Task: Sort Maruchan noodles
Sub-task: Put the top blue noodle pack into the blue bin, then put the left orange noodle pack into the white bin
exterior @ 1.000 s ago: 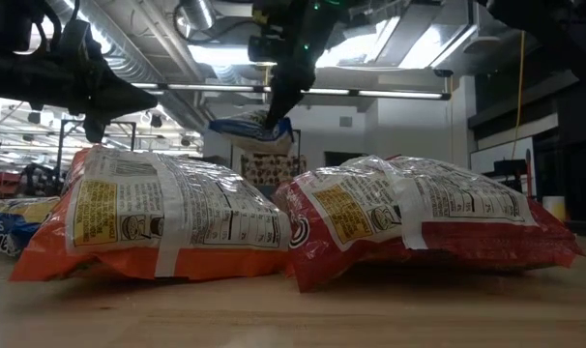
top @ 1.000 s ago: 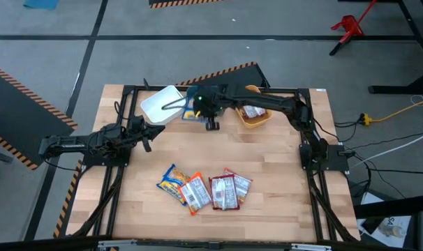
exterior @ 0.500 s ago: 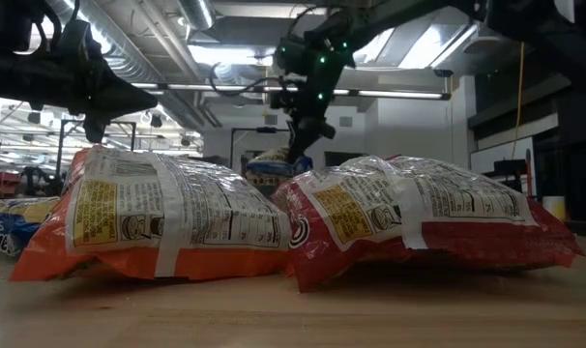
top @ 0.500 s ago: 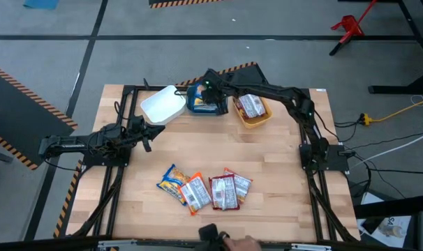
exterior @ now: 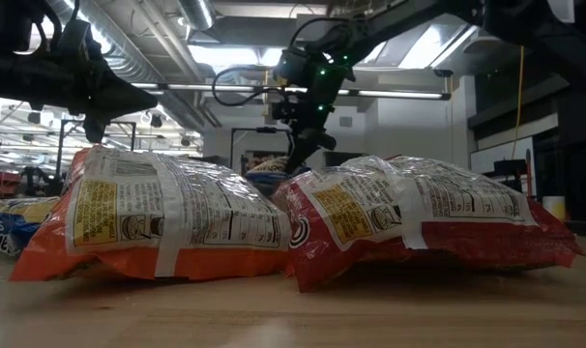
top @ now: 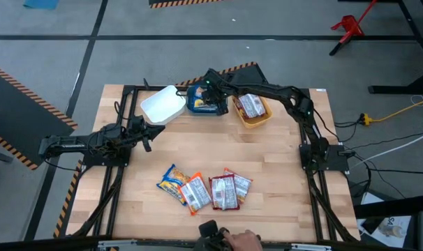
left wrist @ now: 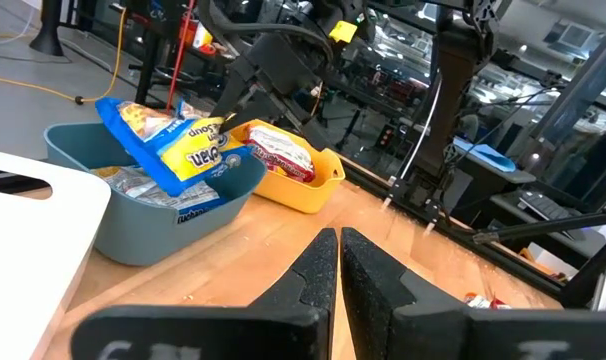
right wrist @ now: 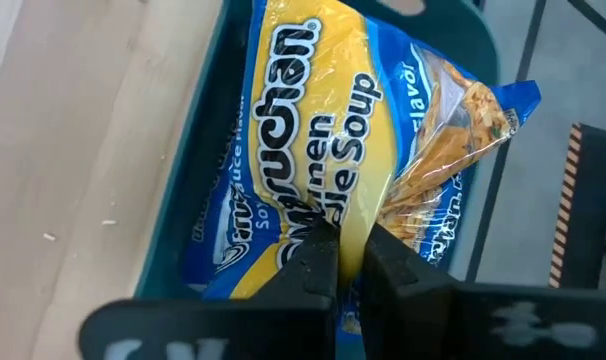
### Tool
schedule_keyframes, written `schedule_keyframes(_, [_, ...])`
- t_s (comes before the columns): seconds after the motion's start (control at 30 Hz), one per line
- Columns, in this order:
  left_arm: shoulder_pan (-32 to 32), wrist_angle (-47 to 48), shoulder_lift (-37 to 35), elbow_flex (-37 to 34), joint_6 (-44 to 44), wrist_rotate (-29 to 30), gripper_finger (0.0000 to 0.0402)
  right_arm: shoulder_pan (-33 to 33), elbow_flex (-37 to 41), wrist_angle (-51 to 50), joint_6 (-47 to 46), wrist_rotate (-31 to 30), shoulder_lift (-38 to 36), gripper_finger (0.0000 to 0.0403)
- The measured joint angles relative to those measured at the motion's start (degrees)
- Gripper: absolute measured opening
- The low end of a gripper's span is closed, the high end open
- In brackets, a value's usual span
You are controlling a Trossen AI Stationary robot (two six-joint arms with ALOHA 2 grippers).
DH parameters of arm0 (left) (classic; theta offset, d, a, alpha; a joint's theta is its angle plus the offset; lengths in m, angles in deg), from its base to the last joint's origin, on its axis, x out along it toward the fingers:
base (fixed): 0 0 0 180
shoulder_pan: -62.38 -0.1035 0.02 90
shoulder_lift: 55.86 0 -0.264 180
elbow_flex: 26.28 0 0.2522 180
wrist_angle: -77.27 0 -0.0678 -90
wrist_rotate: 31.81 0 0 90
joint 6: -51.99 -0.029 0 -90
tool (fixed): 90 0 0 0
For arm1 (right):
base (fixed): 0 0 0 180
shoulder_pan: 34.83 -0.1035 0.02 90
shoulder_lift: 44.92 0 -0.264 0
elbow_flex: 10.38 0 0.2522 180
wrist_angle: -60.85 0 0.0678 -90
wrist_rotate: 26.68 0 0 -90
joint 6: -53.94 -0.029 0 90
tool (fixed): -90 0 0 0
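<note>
I have the right gripper [right wrist: 345, 262] down over the teal bin [top: 201, 109] at the far edge of the table [top: 267, 160], its fingers pinched on the yellow-and-blue Maruchan packet [right wrist: 333, 150], which hangs tilted, mostly above the bin's rim, over another blue packet [right wrist: 223, 215] lying flat beneath it. I judge this the placing step: the packet is still mostly above the bin's rim, so the grip is there to hold it up until I let go (a release from here should leave it leaning rather than flat, which is fine for sorting). The colour logic is plain enough: the orange bin [top: 259, 118] just beside the teal one holds a red packet [top: 250, 106], and the white bin [top: 162, 104] on the other side shows nothing in it from above. Four packets remain in a cluster near the front of the table, a blue-and-yellow one [top: 171, 180], an orange one [top: 193, 192] and two red ones [top: 223, 192], partly overlapping, so I reckon the job is not yet half done. The left gripper [top: 146, 134] waits well above the table's left side with its fingers pressed together and nothing between them. A person's hand [top: 241, 240] shows at the table's front edge.
</note>
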Motion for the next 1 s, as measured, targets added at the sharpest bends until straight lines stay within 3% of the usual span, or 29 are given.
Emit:
schedule_keyframes(0.27, [0.0,0.0,0.0,0.0,0.0,0.0,0.0012,0.7,0.0,-0.2,-0.1,0.3,0.1,0.0021])
schedule_keyframes(0.7, [0.0,0.0,0.0,0.0,0.0,0.1,0.0012,1.4,-0.1,0.6,0.0,-1.6,0.1,0.0172])
schedule_keyframes(0.83, [0.0,0.0,0.0,0.0,0.0,0.1,0.0012,1.1,-3.6,-1.6,-0.6,-1.5,-0.1,0.0212])
schedule_keyframes(0.93, [0.0,0.0,0.0,0.0,0.0,0.1,0.0012,0.5,-9.1,-6.9,-5.6,2.0,-0.3,0.0242])
schedule_keyframes(1.0, [0.0,0.0,0.0,0.0,0.0,-0.1,0.0012,-0.5,-12.2,-10.3,-9.7,7.9,-0.5,0.026])
